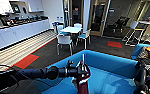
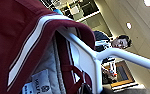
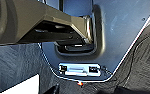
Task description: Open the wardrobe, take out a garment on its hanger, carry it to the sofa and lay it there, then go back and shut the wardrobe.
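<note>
Left wrist view. The garment (image 2: 18,37) sits very close to the camera: maroon fabric with a white stripe band running along the collar edge. Pale quilted lining visible inside the neck opening, with a white label (image 2: 39,85) sewn into it; print on the label not legible. The hanger (image 2: 96,62), white, passes through the neck opening; one arm lies under the collar, and the hook stem runs out clear of the fabric. Beyond the garment: a person (image 2: 116,45) in a dark top. Ceiling above with round recessed lights (image 2: 148,2). A wood-framed doorway (image 2: 121,75) far behind the hanger.
</note>
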### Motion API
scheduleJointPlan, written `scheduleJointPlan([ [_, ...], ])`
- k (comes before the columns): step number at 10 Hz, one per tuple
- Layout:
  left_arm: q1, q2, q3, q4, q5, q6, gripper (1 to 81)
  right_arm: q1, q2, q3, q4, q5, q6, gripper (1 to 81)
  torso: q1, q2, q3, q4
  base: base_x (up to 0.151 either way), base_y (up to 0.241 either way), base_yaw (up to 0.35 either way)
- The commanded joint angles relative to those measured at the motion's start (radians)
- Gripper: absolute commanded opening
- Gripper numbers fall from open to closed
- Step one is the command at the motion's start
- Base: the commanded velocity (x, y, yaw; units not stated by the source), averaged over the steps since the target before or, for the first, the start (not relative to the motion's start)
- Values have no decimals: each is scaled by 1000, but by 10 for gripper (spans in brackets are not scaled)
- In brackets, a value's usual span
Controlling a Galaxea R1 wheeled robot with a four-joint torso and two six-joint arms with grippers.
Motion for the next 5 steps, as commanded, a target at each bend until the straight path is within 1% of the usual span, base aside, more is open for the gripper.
scheduleJointPlan([
  [1,-197,51,-56,2,-72,-16,10,12,-5,5,-8,-63,-3,811,0,0,0,98,0,0,0],
  [2,-210,70,-88,1,-68,-18,10,14,-4,5,-7,-63,-3,811,0,0,-3,114,0,0,0],
  [3,-221,86,-114,1,-66,-18,10,17,-4,5,-7,-63,-3,811,0,0,-3,144,0,0,0],
  [4,-233,109,-139,-1,-65,-19,10,17,-4,5,-2,-63,-1,811,0,0,-4,179,0,0,0],
  [5,-239,126,-154,-2,-65,-21,10,18,-4,5,-2,-63,-1,811,0,0,-4,117,0,0,0],
])
